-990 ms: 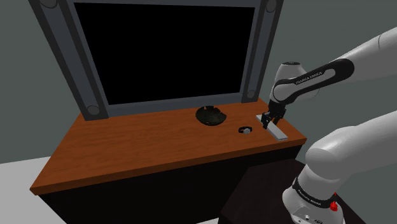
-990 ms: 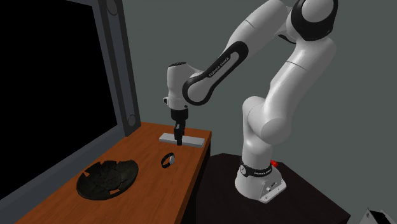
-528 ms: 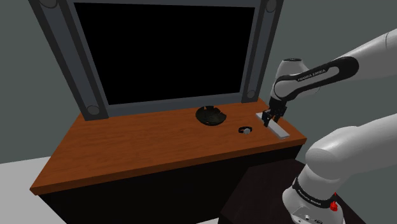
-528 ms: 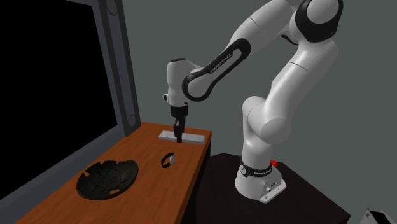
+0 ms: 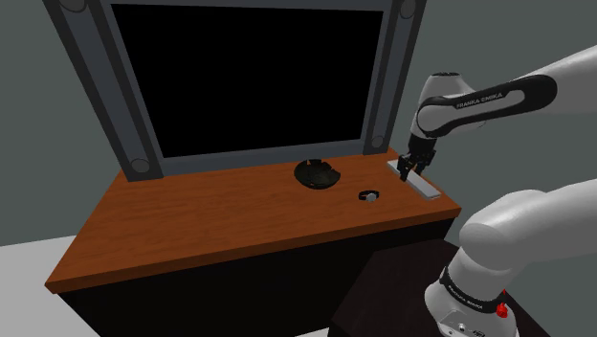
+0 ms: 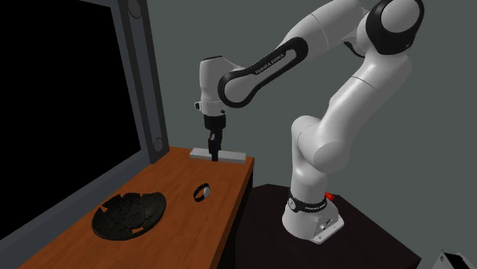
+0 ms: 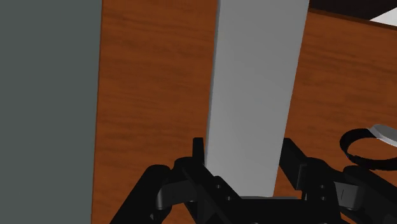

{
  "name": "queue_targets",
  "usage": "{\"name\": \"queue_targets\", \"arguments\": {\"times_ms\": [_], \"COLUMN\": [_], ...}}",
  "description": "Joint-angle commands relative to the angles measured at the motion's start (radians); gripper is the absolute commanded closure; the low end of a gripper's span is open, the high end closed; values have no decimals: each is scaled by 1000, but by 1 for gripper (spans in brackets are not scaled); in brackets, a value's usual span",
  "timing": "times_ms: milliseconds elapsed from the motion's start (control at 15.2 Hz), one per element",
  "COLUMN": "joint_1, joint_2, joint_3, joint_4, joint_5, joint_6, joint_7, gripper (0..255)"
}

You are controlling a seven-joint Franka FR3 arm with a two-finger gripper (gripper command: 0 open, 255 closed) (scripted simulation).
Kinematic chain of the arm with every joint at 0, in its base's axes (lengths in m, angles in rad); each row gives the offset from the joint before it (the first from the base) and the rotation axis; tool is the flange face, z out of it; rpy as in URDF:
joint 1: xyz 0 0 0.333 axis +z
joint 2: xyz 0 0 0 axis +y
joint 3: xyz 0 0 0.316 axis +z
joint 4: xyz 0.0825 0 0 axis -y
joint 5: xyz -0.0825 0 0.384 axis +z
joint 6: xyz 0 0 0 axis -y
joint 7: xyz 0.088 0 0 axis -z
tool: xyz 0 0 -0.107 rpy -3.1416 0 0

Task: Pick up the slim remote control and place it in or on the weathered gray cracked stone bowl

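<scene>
In the shoulder view, a dark, cracked shallow bowl sits on the brown wooden bench, left of a small black ring-shaped band. Rightmost, at the bench's corner, the black tool clamps a slim, plain pale-grey slab remote across its width.

Shoulder camera sits beside and behind the stand, gazing down over the wooden table toward the black screen, the second exterior one faces the arm from the table's far end, both catching the dark bowl, while the wrist camera hovers tight above the grey remote.
</scene>
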Motion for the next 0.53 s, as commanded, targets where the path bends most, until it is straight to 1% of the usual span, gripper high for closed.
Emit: {"name": "queue_targets", "arguments": {"times_ms": [0, 462], "joint_1": [2, 7], "joint_2": [-21, -65], "joint_3": [10, 33], "joint_4": [18, 88], "joint_5": [7, 26], "joint_6": [-40, -153], "joint_7": [2, -2], "gripper": [255, 255]}}
